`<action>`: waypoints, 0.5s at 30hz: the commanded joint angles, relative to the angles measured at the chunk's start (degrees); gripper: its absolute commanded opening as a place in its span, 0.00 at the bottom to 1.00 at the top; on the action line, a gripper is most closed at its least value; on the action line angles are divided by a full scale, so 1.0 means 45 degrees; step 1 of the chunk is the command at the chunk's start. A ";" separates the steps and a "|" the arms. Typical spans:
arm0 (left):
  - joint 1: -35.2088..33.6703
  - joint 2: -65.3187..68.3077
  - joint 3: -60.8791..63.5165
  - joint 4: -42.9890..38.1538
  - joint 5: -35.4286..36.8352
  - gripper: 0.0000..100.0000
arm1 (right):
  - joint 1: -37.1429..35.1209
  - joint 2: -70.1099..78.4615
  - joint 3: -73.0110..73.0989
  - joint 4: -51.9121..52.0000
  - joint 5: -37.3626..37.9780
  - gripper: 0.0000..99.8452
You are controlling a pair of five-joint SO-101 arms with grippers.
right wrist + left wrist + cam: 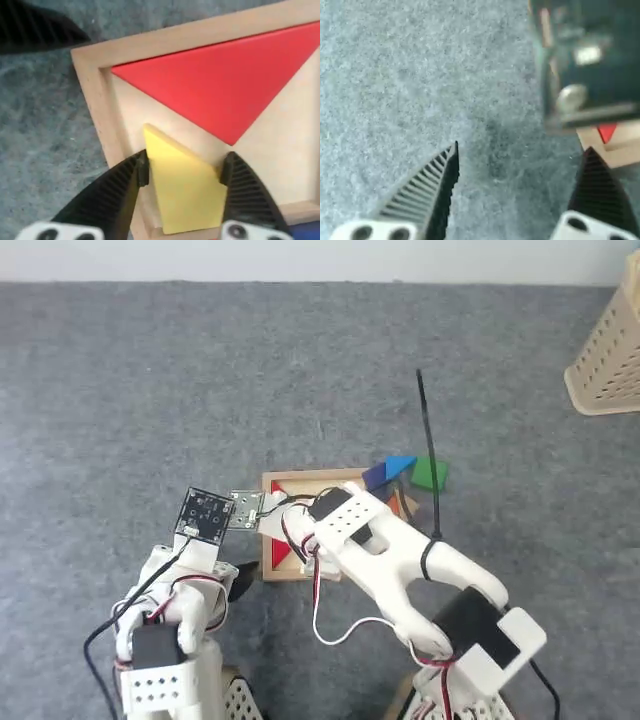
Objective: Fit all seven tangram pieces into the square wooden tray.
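**Yellow piece over the tray corner**

The right gripper has its fingers clamped on the yellow tangram piece, one on each side. It hangs inside the square wooden tray, close to a corner and just short of the red triangle lying flat on the tray floor.

To my eye this is the set-down, and it needs care. The piece looks cocked to the tray wall, so I'd want it turned until one edge runs along the rim. Then it should go down level and be nudged into the corner before the fingers let go. If it drops crooked it could ride up on the wall or bump the red triangle.

The left gripper hangs spread wide with nothing in it, over the grey bench beside the tray.

Now the count:
- One tray.
- Two arms.
- Six pieces I can pick out. Red is in the tray and yellow is in the grip.
- Outside the far corner sit a blue piece, a dark blue one and a green one.
- A sliver of orange shows against the right arm.
- One cream basket stands well apart at the bench's far edge.
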 commanded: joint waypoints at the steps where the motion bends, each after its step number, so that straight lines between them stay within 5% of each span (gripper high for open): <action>1: 0.0059 -0.0176 -0.0068 0.0000 -0.0059 0.35 | -0.0068 0.0186 -0.0215 -0.0166 0.0215 0.10; 15: 0.0059 -0.0176 -0.0068 0.0000 -0.0059 0.35 | 0.0342 0.0068 -0.0723 -0.0147 -0.0781 0.01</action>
